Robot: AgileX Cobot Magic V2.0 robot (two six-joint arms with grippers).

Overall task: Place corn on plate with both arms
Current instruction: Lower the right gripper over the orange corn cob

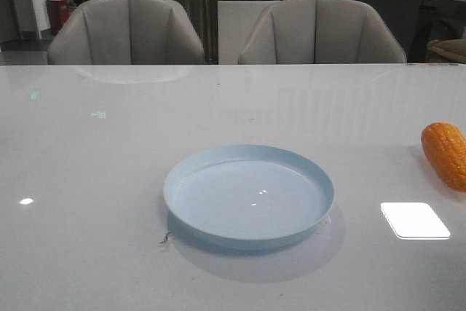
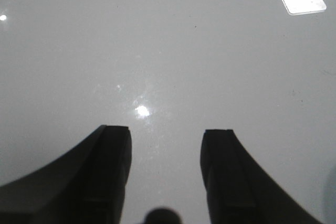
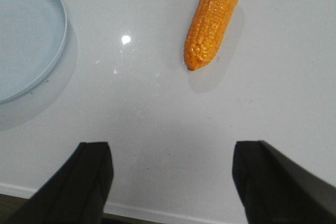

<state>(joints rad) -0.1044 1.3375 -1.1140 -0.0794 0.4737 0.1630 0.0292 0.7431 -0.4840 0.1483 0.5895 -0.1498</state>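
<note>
The pale blue plate [image 1: 248, 194] lies bare in the middle of the white table; part of its rim shows in the right wrist view [image 3: 52, 3]. The orange-yellow corn [image 1: 445, 154] lies on the table at the right edge of the front view, apart from the plate. In the right wrist view the corn [image 3: 212, 19] lies ahead of my right gripper [image 3: 173, 153], its tapered end toward the fingers. The right gripper is open and empty near the table's front edge. My left gripper [image 2: 165, 135] is open and empty over bare table. Neither arm shows in the front view.
Two grey chairs [image 1: 127, 30] stand behind the table's far edge. Bright light reflections [image 1: 415, 220] lie on the tabletop right of the plate. The table's front edge [image 3: 157, 214] runs just under the right gripper's fingers.
</note>
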